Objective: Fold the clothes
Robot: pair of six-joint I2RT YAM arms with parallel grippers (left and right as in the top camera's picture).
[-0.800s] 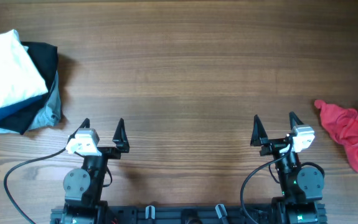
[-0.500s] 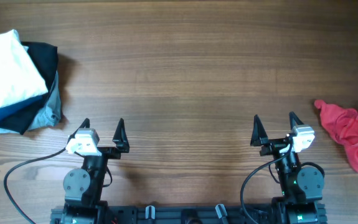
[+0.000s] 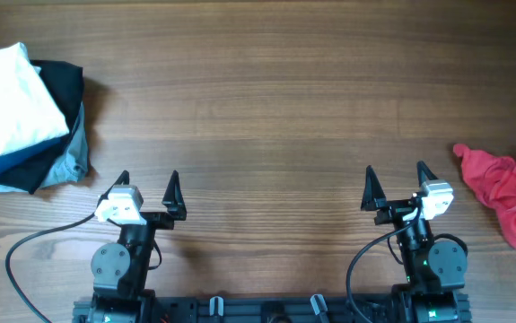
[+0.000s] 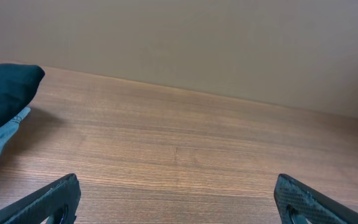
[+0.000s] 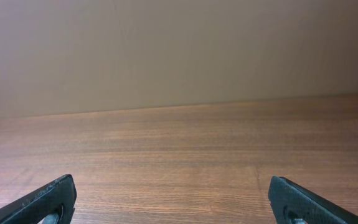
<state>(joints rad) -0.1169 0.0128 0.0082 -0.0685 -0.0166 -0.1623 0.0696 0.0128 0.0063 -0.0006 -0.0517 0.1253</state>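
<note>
Well off to the left of the left end effector (image 3: 148,178) and a little ahead of it, a pile of clothes (image 3: 24,126) lies on the wooden surface (image 3: 266,99). A white garment (image 3: 11,90) sits folded on top. A black garment (image 3: 60,85) is under it, and a grey-blue garment (image 3: 76,157) pokes out at the near edge. The left wrist view catches only the pile's black and grey-blue corner at its left border.

The left end effector has its fingers spread wide apart, holds nothing, and touches no cloth. The right end effector (image 3: 395,175) is likewise spread wide and empty. Well to the right of it, a red garment (image 3: 509,193) lies crumpled and unfolded on the surface, partly cut off by the picture's right edge.
</note>
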